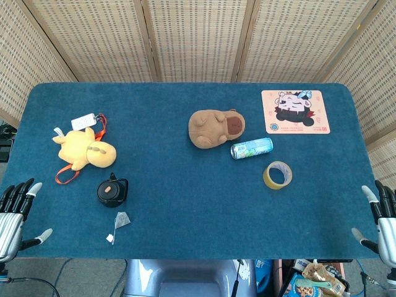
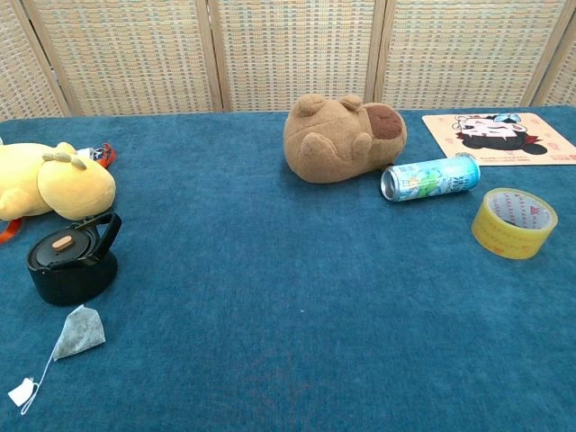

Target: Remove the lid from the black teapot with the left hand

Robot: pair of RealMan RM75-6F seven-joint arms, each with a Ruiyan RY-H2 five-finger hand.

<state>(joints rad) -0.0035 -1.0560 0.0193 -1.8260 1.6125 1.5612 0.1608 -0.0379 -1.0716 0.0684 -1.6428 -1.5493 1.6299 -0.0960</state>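
Black and squat, the teapot [image 1: 112, 192] sits toward the near left part of the blue felt table [image 1: 185, 235], its lid [image 2: 61, 245] seated flat on top with a small tan knob at the centre and a looped handle rising over it toward the teapot's right. Left of the teapot, at the table's near edge, the left hand [image 1: 17, 210] hovers with fingers spread and nothing in them, well apart from the pot. Just behind the teapot lies a yellow plush duck [image 1: 83, 149] with an orange strap, and just in front of it a tea bag [image 1: 122, 219] with string and tag. The main risk, as I judge it, is the small low knob: wide fingers coming in could miss it, catch the handle arching beside it, and drag or tip the light pot instead of freeing the lid. A sweep from the left could also nudge the duck or snag the tea bag string. Well right of the teapot are a brown capybara plush [image 1: 215, 128], a drink can [image 1: 252, 148] lying on its side, a roll of yellow tape [image 1: 278, 175], and a cartoon mouse pad [image 1: 295, 111]. Farthest right of it, the right hand [image 1: 379, 219] is also spread and empty.
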